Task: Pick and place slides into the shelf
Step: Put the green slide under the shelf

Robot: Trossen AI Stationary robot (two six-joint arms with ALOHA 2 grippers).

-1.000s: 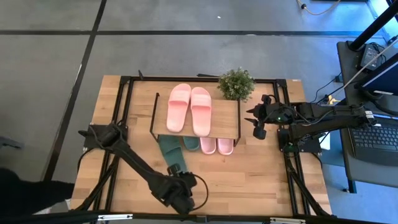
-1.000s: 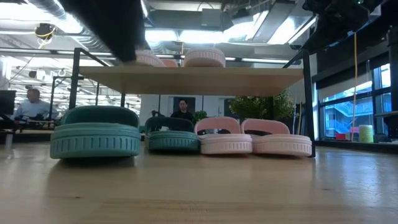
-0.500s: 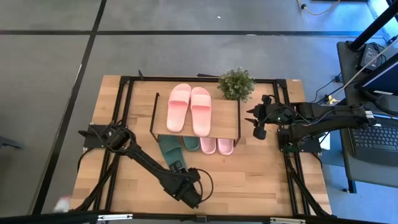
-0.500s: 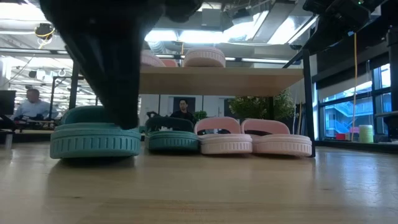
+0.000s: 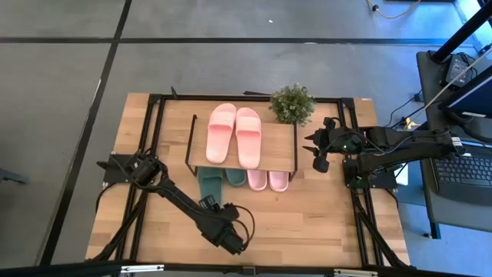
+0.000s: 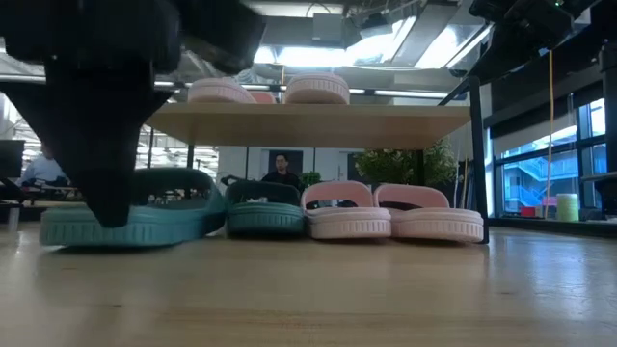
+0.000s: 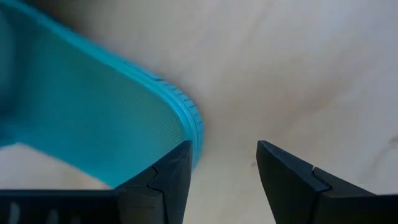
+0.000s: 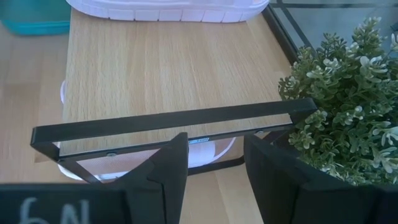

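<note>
Starting at your left, the left gripper [image 5: 223, 235] sits low over the front of the table [image 5: 323, 223], just in front of the loose dark green slide [image 5: 208, 185]. Its fingers are spread with bare wood between them, holding nothing; one fingertip [image 7: 177, 163] is right beside the slide's ribbed heel edge. Half a second ago this slide stuck out further from the shelf; now it has slid back, and its heel lies further from the other green slide [image 5: 236, 178]. In the low view its heel has also shifted sideways, away from its partner. That suggests the push is working, though the slide is not yet fully tucked in line with the others.

In the middle, the shelf [image 5: 280, 158] carries one pink pair [image 5: 234, 135] on its top board. Beneath it sit the second pink pair [image 5: 267, 180], side by side.

To your right, past the small potted plant [image 5: 292, 103], the right gripper [image 5: 317, 151] waits beside the shelf's end, unmoved, fingers partly spread and empty.
</note>
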